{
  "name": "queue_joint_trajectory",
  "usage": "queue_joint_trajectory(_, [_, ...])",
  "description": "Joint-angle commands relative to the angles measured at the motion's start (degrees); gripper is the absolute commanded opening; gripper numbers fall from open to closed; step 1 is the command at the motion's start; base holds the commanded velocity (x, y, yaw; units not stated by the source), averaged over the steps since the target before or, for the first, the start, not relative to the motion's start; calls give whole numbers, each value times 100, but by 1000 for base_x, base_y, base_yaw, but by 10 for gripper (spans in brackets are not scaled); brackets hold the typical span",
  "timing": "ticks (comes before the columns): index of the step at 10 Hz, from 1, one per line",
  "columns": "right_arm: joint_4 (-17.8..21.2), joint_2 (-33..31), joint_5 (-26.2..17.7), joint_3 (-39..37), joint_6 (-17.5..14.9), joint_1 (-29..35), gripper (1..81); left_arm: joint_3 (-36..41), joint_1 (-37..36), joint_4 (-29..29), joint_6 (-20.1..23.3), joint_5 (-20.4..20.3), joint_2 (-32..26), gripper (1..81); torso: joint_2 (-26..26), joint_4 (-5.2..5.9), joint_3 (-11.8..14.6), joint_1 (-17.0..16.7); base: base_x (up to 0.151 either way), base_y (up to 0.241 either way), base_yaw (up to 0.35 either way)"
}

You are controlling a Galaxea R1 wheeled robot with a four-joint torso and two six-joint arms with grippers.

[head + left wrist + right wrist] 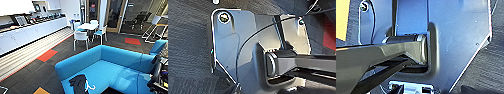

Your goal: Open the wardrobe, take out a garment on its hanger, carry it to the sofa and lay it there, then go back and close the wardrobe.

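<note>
Gripper state: cannot tell for either arm. Nearest, laid on the blue sofa point(117, 65) seat: dark garment point(79, 84), white hanger point(90, 87) hook poking out beside it (close to the seat's front edge). Possible slide off onto the dark carpet point(50, 72) if nudged. Beyond, orange floor tile point(47, 55), white table and chairs point(87, 31), long white counter point(30, 31), glass doors point(115, 15) farthest.

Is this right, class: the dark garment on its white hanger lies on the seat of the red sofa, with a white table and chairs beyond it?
Not quite. The sofa is bright blue, not red; the red patches are floor tiles. The head view shows it. The rest holds: the dark garment on its white hanger lies on the seat, with the white table and chairs beyond.
</note>
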Motion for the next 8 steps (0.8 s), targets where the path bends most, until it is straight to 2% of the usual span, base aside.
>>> queue_joint_trajectory(1, [-38, 139, -452, 79, -61, 78, 811, -45, -189, -8, 1, 180, -126, 811, 0, 0, 0, 1, 0, 0, 0])
queue_joint_trajectory(4, [-38, 130, -443, 79, -61, 78, 811, -45, -180, 19, 1, 188, -117, 811, 0, 0, 0, 1, 0, 0, 98])
queue_joint_trajectory(8, [-38, 139, -452, 79, -61, 96, 811, -45, -189, 19, 1, 224, -117, 811, 0, 0, 0, 1, 0, 0, 293])
